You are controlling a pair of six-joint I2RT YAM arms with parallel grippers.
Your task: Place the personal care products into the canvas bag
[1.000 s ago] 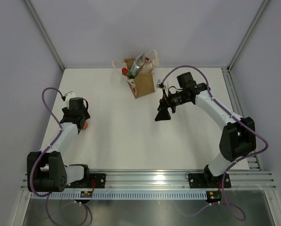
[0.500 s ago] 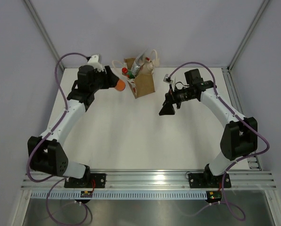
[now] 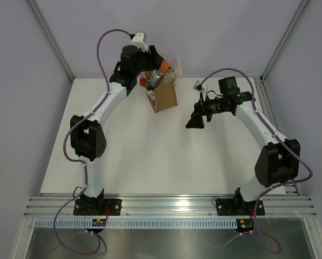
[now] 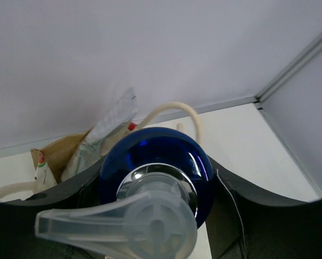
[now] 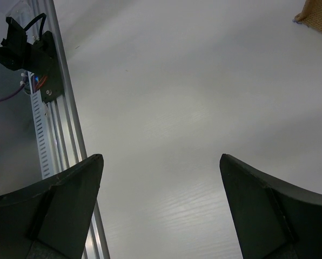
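Note:
The canvas bag (image 3: 165, 96) stands at the back middle of the table, with a silvery tube (image 3: 157, 76) and a red-topped dark bottle (image 3: 143, 82) poking out of it. My left gripper (image 3: 160, 63) hangs above the bag's mouth, shut on the orange bottle (image 3: 164, 65). In the left wrist view the bottle's blue cap (image 4: 166, 156) and clear pump head fill the space between the fingers (image 4: 242, 210), with the bag (image 4: 58, 154), the tube (image 4: 111, 125) and a cream handle (image 4: 178, 110) behind. My right gripper (image 3: 195, 120) stands open and empty to the right of the bag.
A corner of the bag (image 5: 317, 15) shows at the top right of the right wrist view, above bare white table. The aluminium rail (image 3: 172, 204) with both arm bases runs along the near edge. Grey walls close the back and sides.
My left arm has swung from the table's left side up to the back, carrying the orange bottle over the bag. The right gripper has drifted slightly right, still open.

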